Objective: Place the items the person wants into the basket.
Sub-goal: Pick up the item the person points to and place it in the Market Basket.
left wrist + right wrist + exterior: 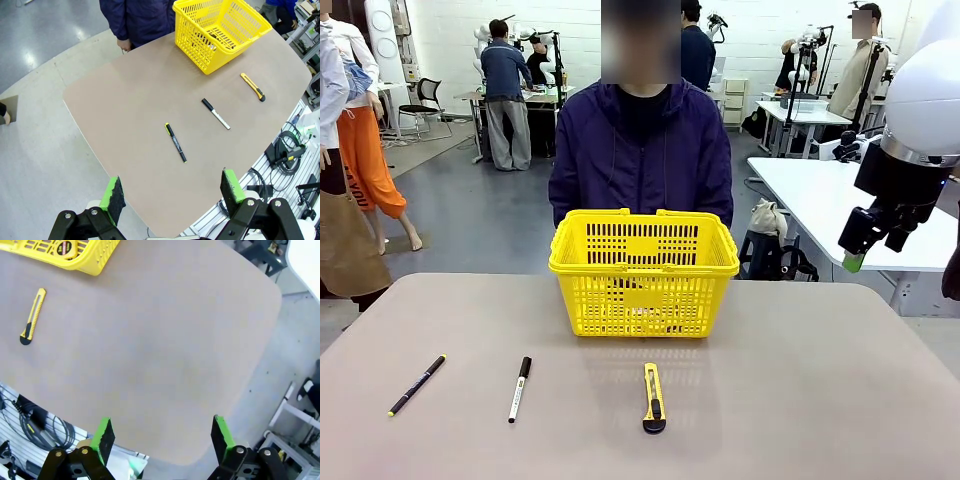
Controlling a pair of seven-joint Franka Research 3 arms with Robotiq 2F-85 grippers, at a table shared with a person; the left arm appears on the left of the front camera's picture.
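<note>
1. Front view: the basket [643, 270] stands at the far middle of the table [820, 400], with the person [642, 150] right behind it.
2. The marker [520, 388] lies on the left near part of the table, between the pen [417, 385] and the utility knife [653, 397], apart from both. Its long axis runs near to far, with the black cap towards the basket.
3. The table's right half is bare to its edge. The right gripper [855, 262] hangs high past the right far corner; from here I cannot tell how its jaws stand.
4. Left wrist view: the left gripper [172, 187] hovers high above the table's near edge, its fingers wide apart and holding nothing.
5. The marker [216, 113] lies on open table [130, 110], cap end aimed at the basket [239, 31]. The pen [175, 142] is on one side of it and the utility knife [252, 86] on the other. There is broad bare surface towards the person [135, 20].
6. Right wrist view: the right gripper [162, 435] has its fingers spread and empty, above the table's edge near a rounded corner.
7. The tape measure [63, 247] lies inside the basket [95, 260]. The utility knife [33, 316] lies alone, and the rest of the table [165, 340] is bare.
</note>
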